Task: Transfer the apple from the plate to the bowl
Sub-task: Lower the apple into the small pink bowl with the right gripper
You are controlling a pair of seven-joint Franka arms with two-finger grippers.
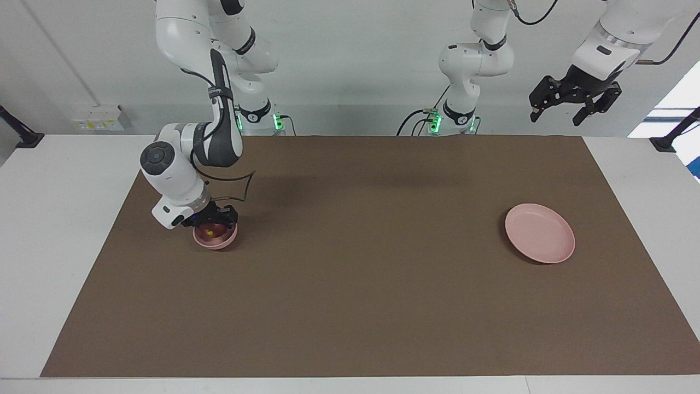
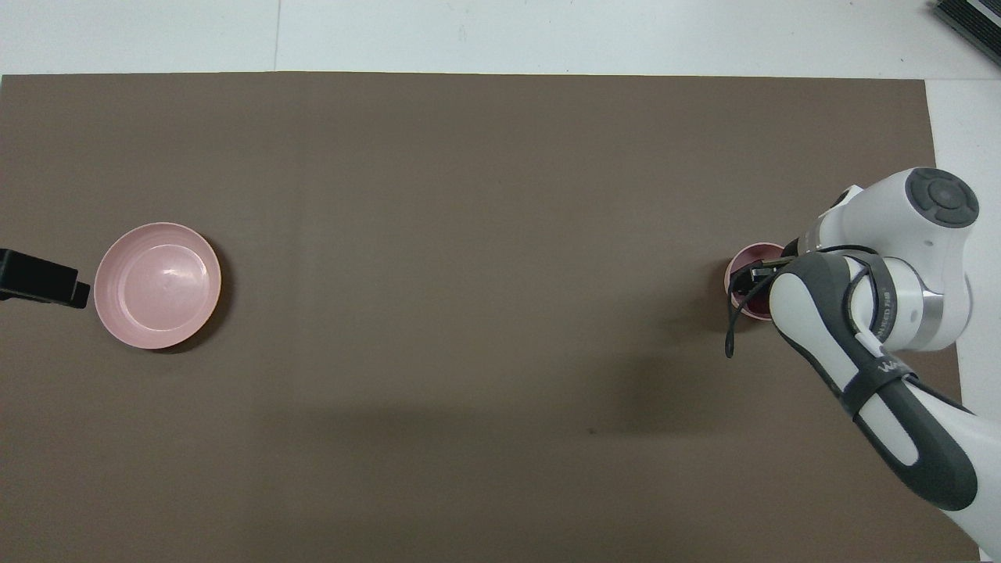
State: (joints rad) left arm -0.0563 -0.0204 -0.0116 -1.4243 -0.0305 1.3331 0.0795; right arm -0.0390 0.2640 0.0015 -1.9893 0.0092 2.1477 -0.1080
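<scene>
The apple [image 1: 210, 233] lies inside the bowl [image 1: 216, 241], showing in the facing view as a dark red shape with a yellowish spot, at the left of that frame a little below mid-height. In the overhead view the bowl [image 2: 743, 270] sits at the right of the frame, largely covered by the right arm, and the apple cannot be made out there. The right gripper [image 1: 214, 220] is down at the bowl's rim, right over the apple; whether it is spread or closed on the fruit cannot be told. The plate [image 1: 540, 233] rests bare at the right of the facing frame, and at the left of the overhead frame [image 2: 159, 285], well apart from the bowl. Both dishes stand on a brown mat [image 1: 361, 284] that covers most of the table [image 1: 49, 230]. The left gripper [image 1: 574, 106] waits, raised in the upper right of the facing frame with its fingers spread wide and holding nothing; in the overhead view only its dark tip [image 2: 39, 277] shows at the left edge, just beside the plate.
</scene>
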